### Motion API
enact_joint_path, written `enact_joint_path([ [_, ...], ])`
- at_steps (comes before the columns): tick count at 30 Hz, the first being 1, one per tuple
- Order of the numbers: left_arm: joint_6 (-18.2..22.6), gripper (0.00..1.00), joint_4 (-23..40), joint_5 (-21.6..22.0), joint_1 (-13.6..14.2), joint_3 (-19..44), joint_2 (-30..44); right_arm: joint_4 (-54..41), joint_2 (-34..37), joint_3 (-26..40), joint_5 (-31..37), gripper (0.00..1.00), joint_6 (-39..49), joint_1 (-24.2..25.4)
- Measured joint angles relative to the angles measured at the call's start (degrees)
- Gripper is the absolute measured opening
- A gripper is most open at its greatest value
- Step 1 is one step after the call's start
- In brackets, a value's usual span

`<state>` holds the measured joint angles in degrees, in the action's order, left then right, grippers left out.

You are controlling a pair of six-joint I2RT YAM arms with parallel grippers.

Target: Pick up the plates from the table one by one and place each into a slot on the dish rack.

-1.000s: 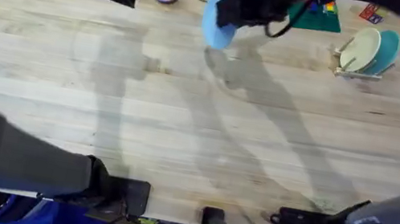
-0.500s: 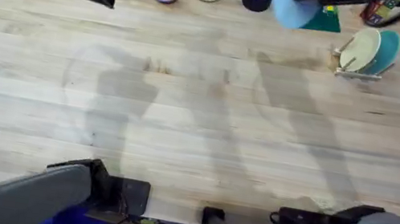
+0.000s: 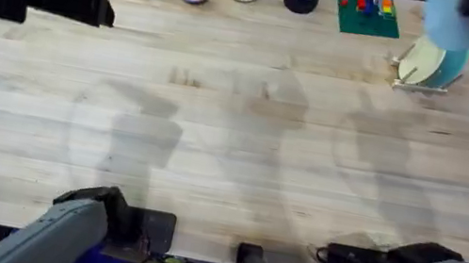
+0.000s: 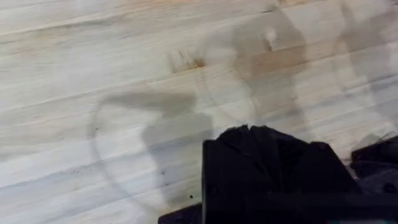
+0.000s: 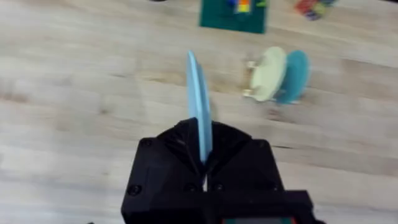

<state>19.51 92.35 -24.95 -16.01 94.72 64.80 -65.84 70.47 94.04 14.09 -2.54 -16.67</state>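
- Overhead: I carry the thin, round, pale sky-blue plate point(image 3: 448, 22) high above the far right of the long-planked pale wood table point(image 3: 241, 152), near the small light wooden dish rack point(image 3: 420, 79). The rack already stands a matte cream-yellow round plate point(image 3: 421, 58) and a teal round plate point(image 3: 453, 63) on edge, just beside each other. My worry: with two slots full and the pegs narrow, a descent slightly off line could knock a neighbour or tip the light rack. A green building-block baseplate point(image 3: 367, 13) lies nearby.
- Left wrist: my left gripper point(image 4: 267, 134) hangs over bare, grained planks, away from the work; its black fingertips meet with no gap, holding nothing.
- Right wrist: my right gripper point(image 5: 204, 165) pinches the blue plate point(image 5: 199, 106) edge-on at its lower rim, with most of the disc above the grip. I judge that smooth, hard surface could pivot or slip between the pads if I brake sharply. The rack point(image 5: 254, 79) lies ahead on the table, well apart.
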Motion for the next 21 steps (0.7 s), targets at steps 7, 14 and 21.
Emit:
enact_joint_path([
  [7, -0.2, 0.064, 0.2, 1.1, 0.0, 0.0, -0.4, -0.7, -5.7, 0.0, 7.8, 0.032, 1.7, 0.1],
  [14, -0.3, 0.926, 0.2, 1.3, 0.0, 0.0, -0.4, -0.7, -8.8, 0.1, 9.5, 0.031, 2.4, 0.1],
  [21, -0.4, 0.993, 0.2, 1.7, 0.0, 0.0, -0.4, -0.7, -9.1, 0.2, 10.1, 0.03, 2.6, 0.1],
])
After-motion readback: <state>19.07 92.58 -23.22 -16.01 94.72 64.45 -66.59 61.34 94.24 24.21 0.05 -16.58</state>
